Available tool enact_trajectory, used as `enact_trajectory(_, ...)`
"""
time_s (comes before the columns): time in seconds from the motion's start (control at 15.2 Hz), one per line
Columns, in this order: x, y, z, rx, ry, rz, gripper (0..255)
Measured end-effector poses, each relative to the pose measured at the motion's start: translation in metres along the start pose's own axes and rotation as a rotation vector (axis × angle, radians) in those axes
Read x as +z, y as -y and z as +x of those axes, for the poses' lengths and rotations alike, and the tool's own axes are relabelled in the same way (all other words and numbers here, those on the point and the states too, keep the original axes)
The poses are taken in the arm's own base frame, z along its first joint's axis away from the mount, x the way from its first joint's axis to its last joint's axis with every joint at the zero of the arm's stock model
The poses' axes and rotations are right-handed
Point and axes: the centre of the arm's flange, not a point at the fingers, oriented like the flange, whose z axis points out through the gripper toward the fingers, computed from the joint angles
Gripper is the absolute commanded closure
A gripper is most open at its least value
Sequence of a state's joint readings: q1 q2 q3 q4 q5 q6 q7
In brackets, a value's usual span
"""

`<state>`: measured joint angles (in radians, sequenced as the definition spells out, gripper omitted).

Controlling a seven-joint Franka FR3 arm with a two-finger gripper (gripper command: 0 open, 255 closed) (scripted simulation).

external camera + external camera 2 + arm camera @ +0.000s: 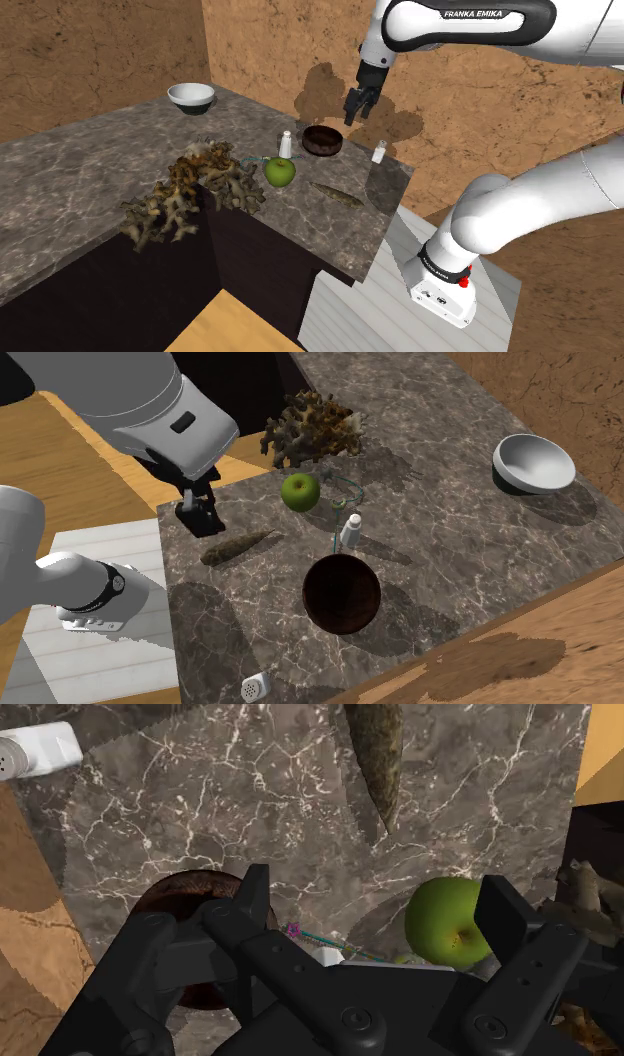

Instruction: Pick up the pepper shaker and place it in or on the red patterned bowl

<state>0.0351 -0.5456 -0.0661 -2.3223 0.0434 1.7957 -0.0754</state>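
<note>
Stand (440, 285) nearest me; the arm (470, 25) reaches from it out over the dark veined counter (80, 170).

Gripper (380, 884): hangs well above the counter, fingers (255, 904) spread wide, nothing between them. Empty-handed, so I judge the pick not begun.

On the counter under and around it:
- long dark thing (238, 547), lying flat, near the stand side
- green apple (300, 491)
- branchy brown clump (312, 424), beyond the apple

Task items:
- Two small white shakers, much alike. I cannot tell which one is the pepper.
- White shaker (350, 532) stands upright between the apple and the bowl, just beside the bowl's rim.
- Second white shaker (256, 687) sits near the counter's edge on the bowl's other side, apart from it.
- Dark reddish-brown bowl (342, 595): nothing in it; no pattern that I can make out.

Farthest: white bowl (190, 96), well apart from the rest.

Progress, my reading: nothing done. Left to do: settle on the right shaker, descend, clasp, lift, carry the short way to the dark bowl, release.
</note>
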Motion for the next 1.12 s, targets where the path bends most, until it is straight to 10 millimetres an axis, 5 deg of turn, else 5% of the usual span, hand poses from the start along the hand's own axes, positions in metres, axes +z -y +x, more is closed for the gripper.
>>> enact_trajectory(1.12,0.112,-0.012,0.190,-0.062,-0.022,0.015,0)
